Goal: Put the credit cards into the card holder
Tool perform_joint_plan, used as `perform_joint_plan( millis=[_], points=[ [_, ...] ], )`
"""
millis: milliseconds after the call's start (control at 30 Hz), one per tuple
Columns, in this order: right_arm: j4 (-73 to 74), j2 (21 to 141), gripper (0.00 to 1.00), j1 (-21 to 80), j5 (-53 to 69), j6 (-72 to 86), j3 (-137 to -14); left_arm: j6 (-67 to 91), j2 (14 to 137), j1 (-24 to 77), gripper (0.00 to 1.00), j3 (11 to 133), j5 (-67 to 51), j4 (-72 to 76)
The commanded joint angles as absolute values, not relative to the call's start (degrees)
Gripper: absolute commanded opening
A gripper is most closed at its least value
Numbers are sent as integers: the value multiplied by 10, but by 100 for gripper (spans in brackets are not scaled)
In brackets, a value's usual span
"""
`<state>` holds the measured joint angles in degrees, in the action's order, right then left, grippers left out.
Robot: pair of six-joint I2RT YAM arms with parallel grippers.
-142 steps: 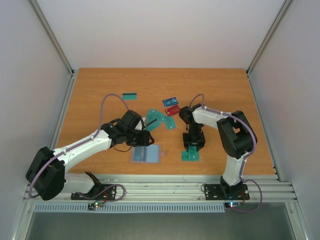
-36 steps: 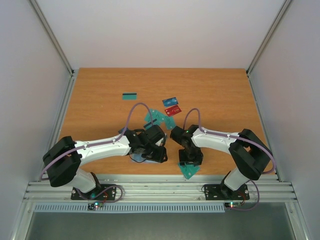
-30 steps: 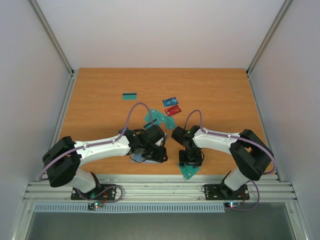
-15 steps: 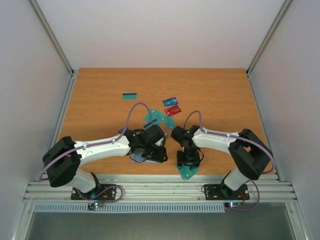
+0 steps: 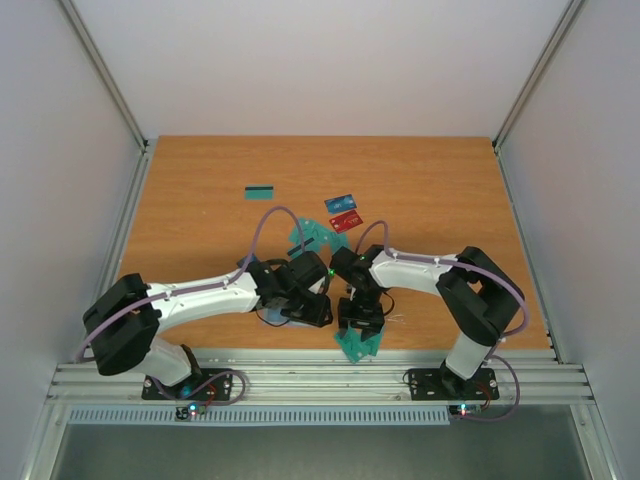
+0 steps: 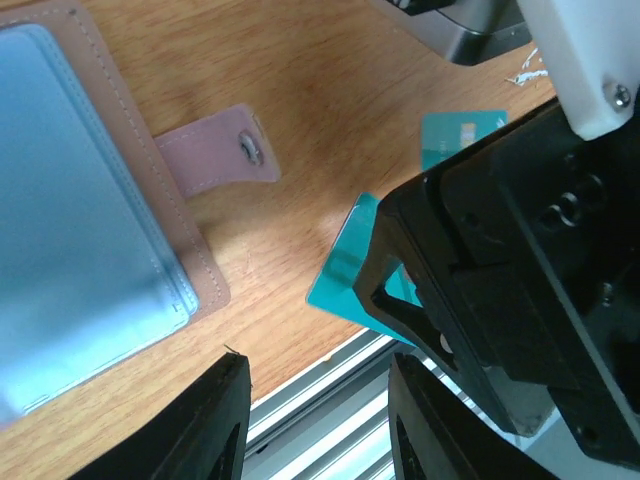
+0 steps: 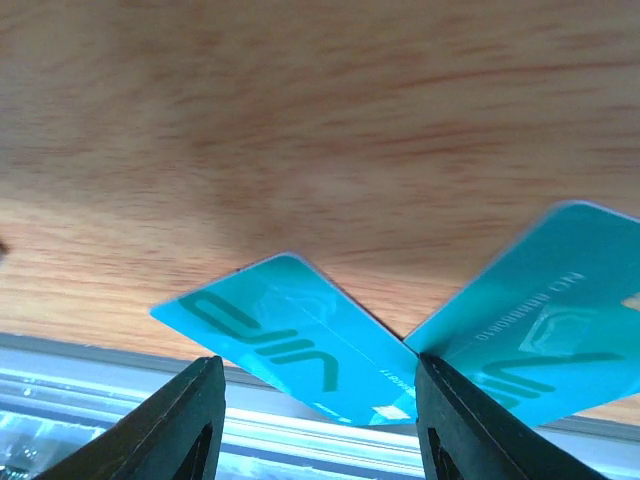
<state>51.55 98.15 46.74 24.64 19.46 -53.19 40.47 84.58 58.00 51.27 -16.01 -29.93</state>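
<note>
The card holder (image 6: 80, 230) lies open under my left gripper, pale blue inside with a brownish edge and a snap strap (image 6: 215, 155); in the top view only a sliver of it (image 5: 268, 318) shows. My left gripper (image 6: 315, 420) (image 5: 308, 305) is open and empty beside the holder. My right gripper (image 7: 320, 420) (image 5: 360, 318) is open, straddling two teal credit cards (image 7: 300, 345) (image 7: 540, 340) at the table's front edge (image 5: 355, 345). Those teal cards also show in the left wrist view (image 6: 345, 280). More teal cards (image 5: 310, 238), a blue card (image 5: 340, 203), a red card (image 5: 346, 221) and a dark-striped card (image 5: 259, 191) lie farther back.
The metal rail (image 5: 300, 370) runs along the table's front edge, just below both grippers. The two grippers stand close together; the right gripper's black body (image 6: 500, 280) fills the right of the left wrist view. White walls enclose the table on three sides.
My right gripper has moved left along the front edge, and the two teal cards have slid left with it. My left arm has stayed over the card holder.
</note>
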Motion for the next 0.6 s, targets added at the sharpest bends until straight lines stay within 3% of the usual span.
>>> perform_joint_plan(
  millis=[0, 400, 567],
  points=[
    [420, 1013, 54, 480, 248, 190, -544, 399, 825, 582, 40, 495, -157, -287],
    [500, 934, 55, 472, 187, 177, -553, 398, 851, 583, 39, 496, -180, -264],
    [496, 955, 55, 459, 178, 173, -547, 394, 874, 583, 39, 510, -197, -255]
  ],
)
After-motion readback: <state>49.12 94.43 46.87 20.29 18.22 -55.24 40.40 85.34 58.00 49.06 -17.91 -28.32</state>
